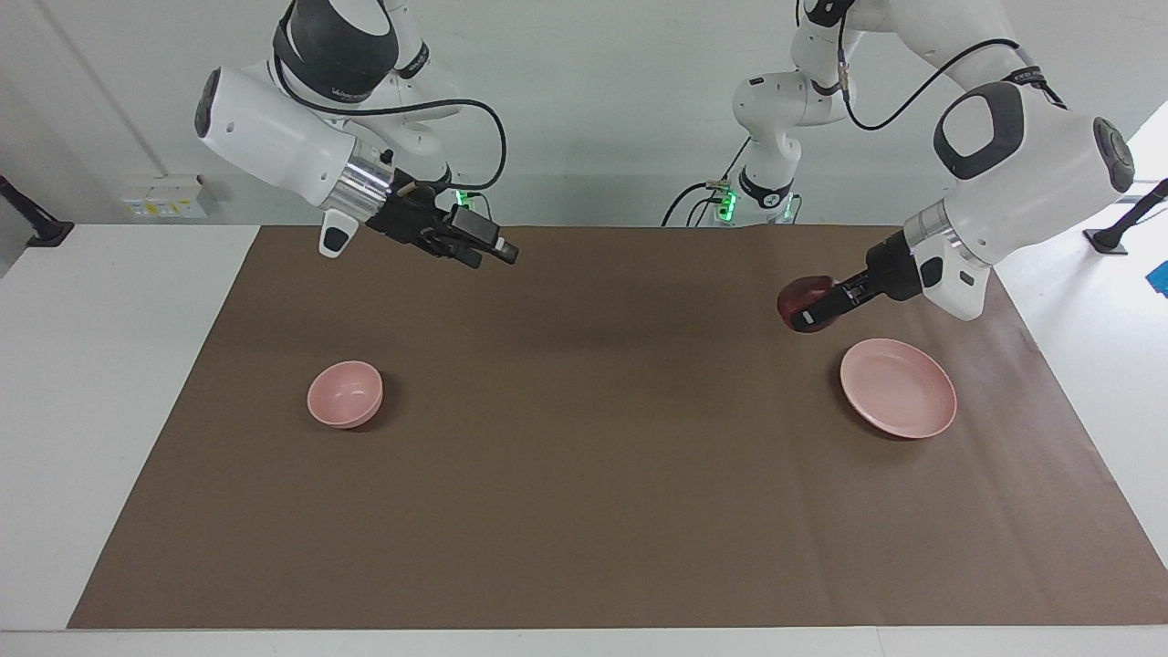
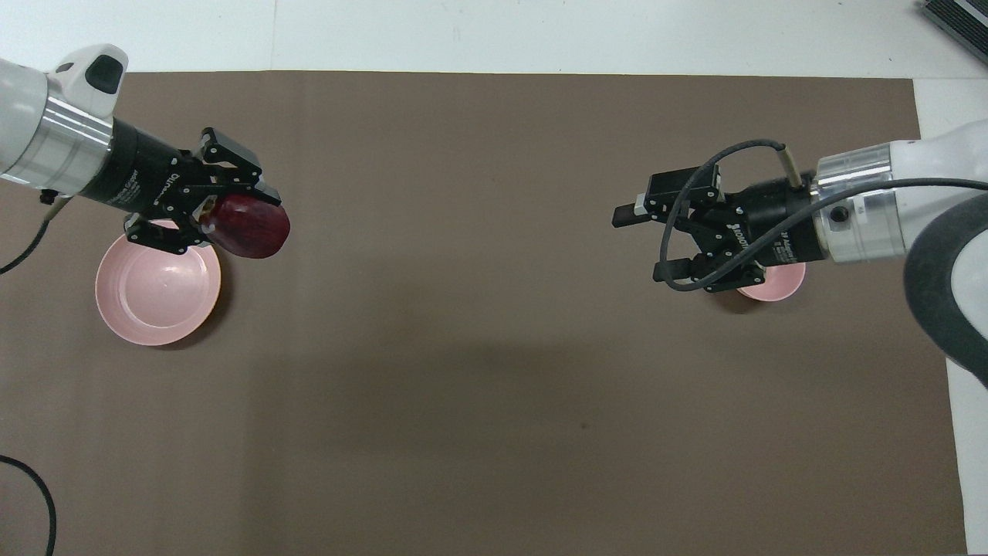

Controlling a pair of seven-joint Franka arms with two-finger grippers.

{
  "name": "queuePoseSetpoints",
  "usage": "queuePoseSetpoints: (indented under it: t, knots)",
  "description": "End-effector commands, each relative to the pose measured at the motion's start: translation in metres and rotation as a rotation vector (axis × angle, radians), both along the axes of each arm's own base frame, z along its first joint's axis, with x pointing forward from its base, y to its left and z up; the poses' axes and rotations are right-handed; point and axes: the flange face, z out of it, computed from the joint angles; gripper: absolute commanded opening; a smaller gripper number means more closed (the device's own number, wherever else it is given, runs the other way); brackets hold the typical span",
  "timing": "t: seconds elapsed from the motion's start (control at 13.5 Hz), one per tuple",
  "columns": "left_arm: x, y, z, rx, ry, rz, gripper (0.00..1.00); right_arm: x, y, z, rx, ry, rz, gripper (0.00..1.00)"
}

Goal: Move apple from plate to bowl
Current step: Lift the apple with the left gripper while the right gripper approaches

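Left gripper (image 1: pixel 808 310) clamps apple (image 1: pixel 796 298) across its widest girth; rigid, smooth, light, likely slippery. Right gripper (image 2: pixel 639 241) spread wide, empty.

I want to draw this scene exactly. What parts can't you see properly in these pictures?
- Overhead view: most of the bowl is hidden under the open right gripper.
- Overhead view: part of the plate rim is covered by the left gripper holding the apple.
- Facing view: the left gripper's fingers cover part of the apple.
- Both views: the arms are cut off by the picture edges.
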Motion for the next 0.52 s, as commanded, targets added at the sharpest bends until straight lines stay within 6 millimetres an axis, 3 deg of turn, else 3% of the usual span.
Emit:
queuePoseSetpoints:
  t: [0.0, 0.15, 0.45]
  knots:
    - [-0.021, -0.039, 0.011, -0.088, 0.097, 0.025, 0.00, 0.003, 0.030, -0.004, 0.085, -0.052, 0.001, 1.00]
    - [-0.032, -0.074, 0.016, -0.112, 0.177, 0.073, 0.00, 0.000, 0.047, -0.018, 0.148, -0.144, 0.025, 1.00]
    - [-0.049, -0.130, 0.032, -0.222, 0.323, 0.166, 0.00, -0.009, 0.053, -0.031, 0.237, -0.318, 0.130, 1.00]
